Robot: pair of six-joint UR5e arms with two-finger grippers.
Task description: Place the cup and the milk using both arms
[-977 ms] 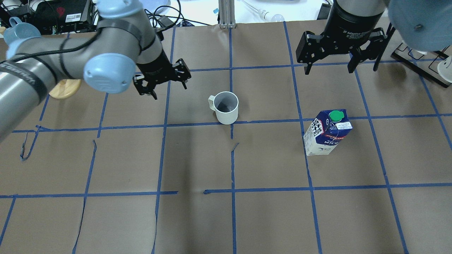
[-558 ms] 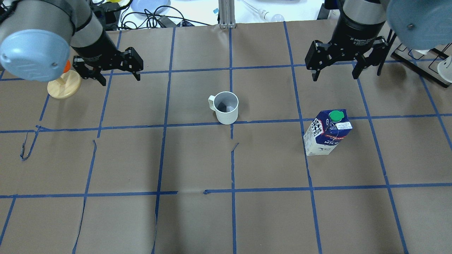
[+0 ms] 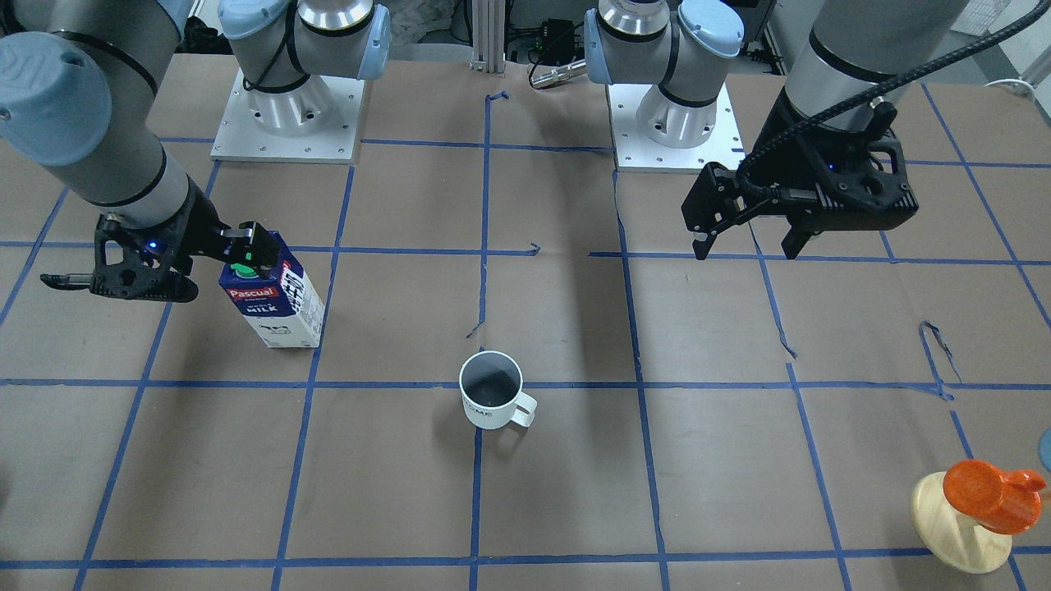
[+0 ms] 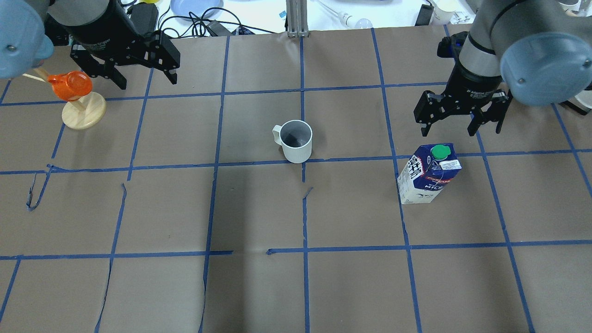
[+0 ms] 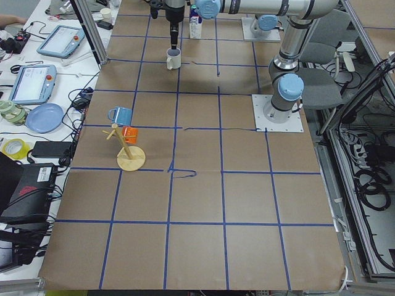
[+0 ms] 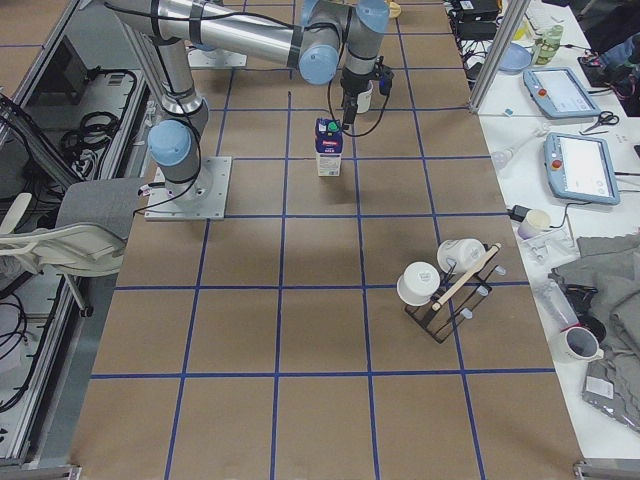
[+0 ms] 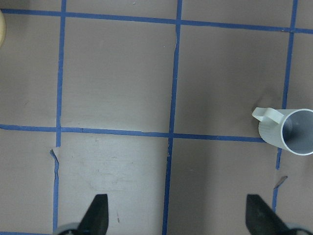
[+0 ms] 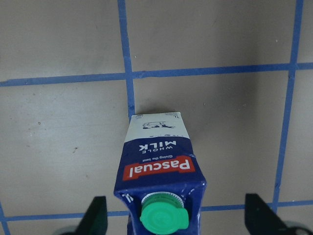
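Observation:
The white cup [image 4: 296, 141] stands upright mid-table with its handle toward the robot's left; it also shows in the front view [image 3: 491, 392] and at the left wrist view's right edge [image 7: 292, 132]. The milk [image 4: 428, 178] stands upright to its right, green cap on top [image 3: 275, 300] [image 8: 159, 161]. My left gripper [image 4: 148, 82] [image 3: 745, 250] is open and empty, far left of the cup and apart from it. My right gripper [image 4: 460, 132] [image 3: 152, 263] is open, hovering just above and behind the carton's top, with its fingers [image 8: 95, 215] spread wider than the carton.
An orange cup on a wooden stand [image 4: 76, 92] [image 3: 977, 501] sits at the table's left, close to my left gripper. A blue mug [image 5: 120, 115] hangs on the same stand. A black rack with white cups [image 6: 445, 280] stands far right. Cables and clutter line the far edge.
My left gripper has swung away from the cup to the far left. My right gripper has come forward and down to just over the milk. Cup and milk have not moved.

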